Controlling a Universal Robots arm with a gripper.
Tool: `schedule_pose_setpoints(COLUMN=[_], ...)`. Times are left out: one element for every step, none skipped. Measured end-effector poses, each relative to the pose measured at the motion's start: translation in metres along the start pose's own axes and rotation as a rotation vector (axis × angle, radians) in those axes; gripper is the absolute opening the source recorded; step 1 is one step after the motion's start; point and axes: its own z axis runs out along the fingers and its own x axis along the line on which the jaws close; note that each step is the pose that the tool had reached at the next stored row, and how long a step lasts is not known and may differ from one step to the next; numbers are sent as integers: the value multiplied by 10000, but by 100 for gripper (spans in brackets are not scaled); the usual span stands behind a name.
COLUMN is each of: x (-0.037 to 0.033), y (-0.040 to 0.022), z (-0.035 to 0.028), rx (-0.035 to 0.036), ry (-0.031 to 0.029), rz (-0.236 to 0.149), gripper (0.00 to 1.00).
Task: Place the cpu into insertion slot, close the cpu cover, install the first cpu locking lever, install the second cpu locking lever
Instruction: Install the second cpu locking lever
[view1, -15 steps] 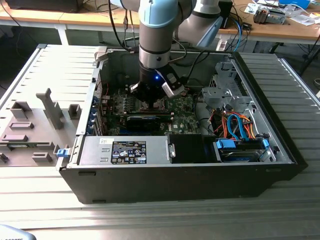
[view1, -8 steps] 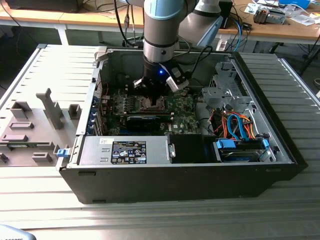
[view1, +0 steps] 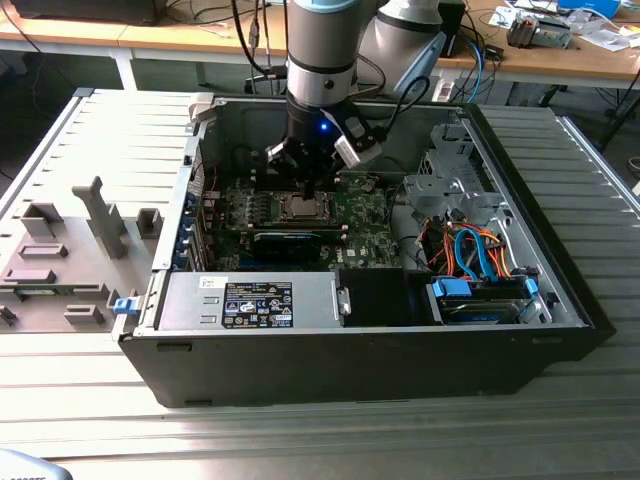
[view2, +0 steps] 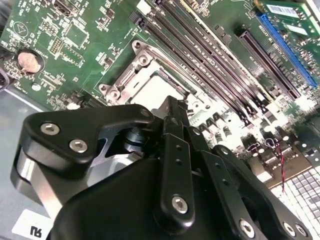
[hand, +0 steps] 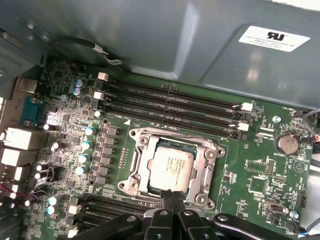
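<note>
The gripper (hand: 173, 196), nearest the lens in both wrist views, fills the foreground as black linkages and bolted finger bars; in the first wrist view its fingertips (hand: 168, 196) stand pressed together with no gap and nothing between them, so the hand is clenched on nothing and poised at the edge of the socket. Just beyond the tips lies the cpu (hand: 171, 167), its dull silver top facing up and lying flat within the insertion slot (hand: 142, 172), which suggests the chip is already seated. The cpu cover (hand: 199, 155), a thin silver frame with a square window, appears to lie down around the chip, though whether it is fully latched cannot be told from these views. The closed, pointed fingers are likely held so in order to push or hook a small part at the socket's rim rather than to grasp. The locking levers cannot be made out clearly. In the second wrist view the same socket (view2: 131, 82) shows past the gripper's knuckle, with the long dark memory slots (view2: 215, 65) running beside it on the green motherboard (view2: 65, 55). In the exterior view the arm (view1: 320, 60) reaches straight down into the open computer case (view1: 520, 200), which rests on a ribbed metal table (view1: 100, 140).
</note>
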Motion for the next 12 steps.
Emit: schedule_pose_setpoints(x=[0,0,0,0,0,0,0,0,0,0,0,0], y=[0,1,1,1,1,1,1,1,1,1,1,1], z=[-9,-16,-17,-17,-18,-19,-19,-19,-20,-20,-21,-21], rx=[1,-1,-3,-3,-1,0,0,-1,0,0,0,0], ry=[0,-1,-3,-3,-2,-1,-1,-1,0,-1,-1,0], rz=[0,0,0,0,0,0,0,0,0,1,0,0], gripper=[11,11,11,11,11,11,11,11,11,11,11,11])
